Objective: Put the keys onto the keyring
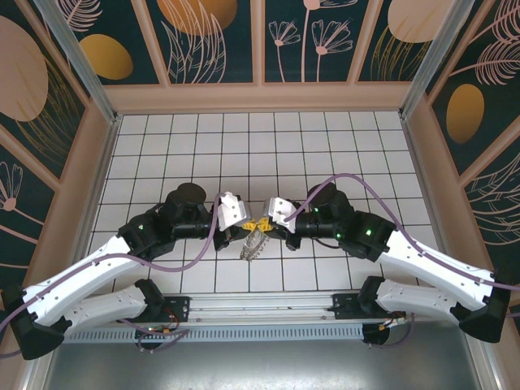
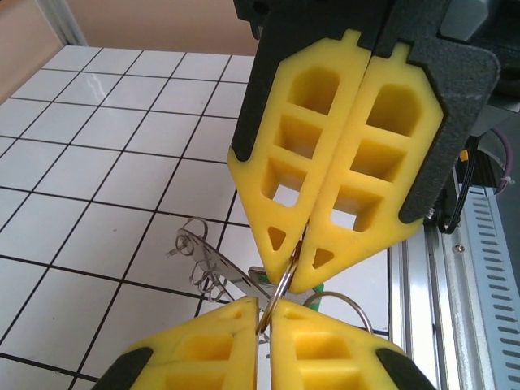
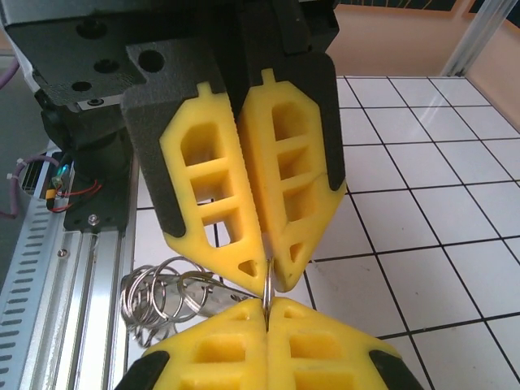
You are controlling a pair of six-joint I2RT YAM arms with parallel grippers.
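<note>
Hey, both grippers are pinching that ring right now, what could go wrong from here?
The left gripper and right gripper are both shut on the thin keyring only at their very tips, nearly touching: it may slip free, or the tips may collide. The loose loops hanging beside them could snag when either arm moves.

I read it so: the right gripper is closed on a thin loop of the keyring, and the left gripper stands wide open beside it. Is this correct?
Not fully. The left gripper is not wide open: it is pressed shut on the same thin loop of the keyring, as the right wrist view shows. The right gripper is indeed closed on that loop.
</note>
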